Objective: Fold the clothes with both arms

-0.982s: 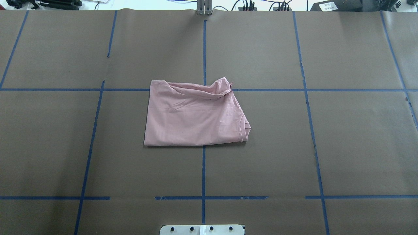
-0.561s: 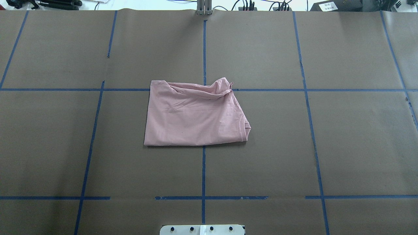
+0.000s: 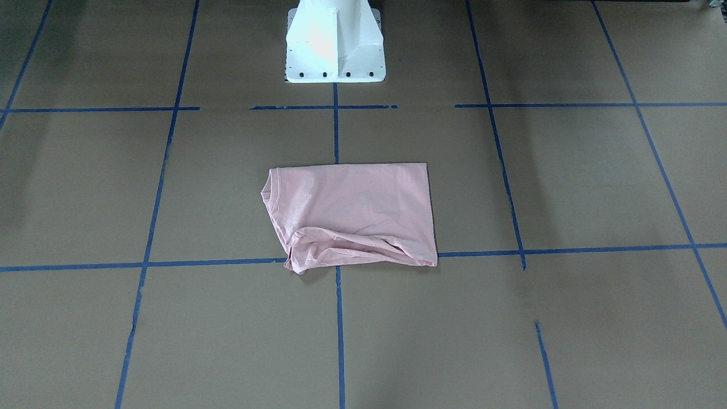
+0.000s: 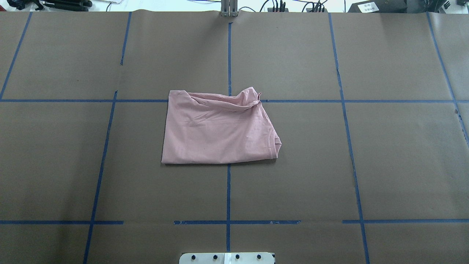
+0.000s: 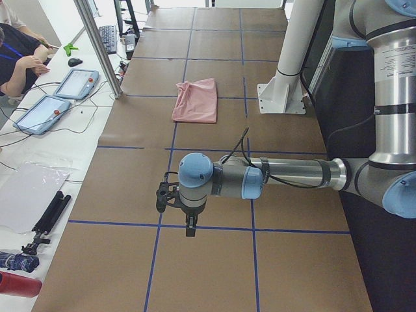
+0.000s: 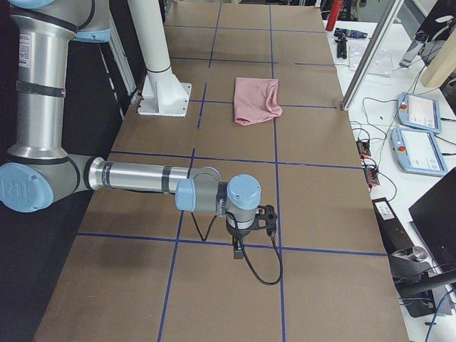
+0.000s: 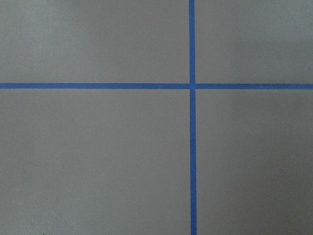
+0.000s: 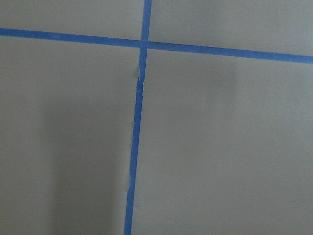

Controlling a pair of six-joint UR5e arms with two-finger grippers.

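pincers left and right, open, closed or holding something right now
Left pincer: cannot tell, seen side-on only; far from the T-shirt.
Right pincer: cannot tell, likewise.

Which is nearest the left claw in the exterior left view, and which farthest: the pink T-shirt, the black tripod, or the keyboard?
1. black tripod, on the side table level with the left claw.
2. pink T-shirt, mid-table, farther along.
3. keyboard, at the side table's far end.

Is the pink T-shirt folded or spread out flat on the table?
Folded: the T-shirt lies as a compact rectangle, no sleeves spread, far edge rumpled.
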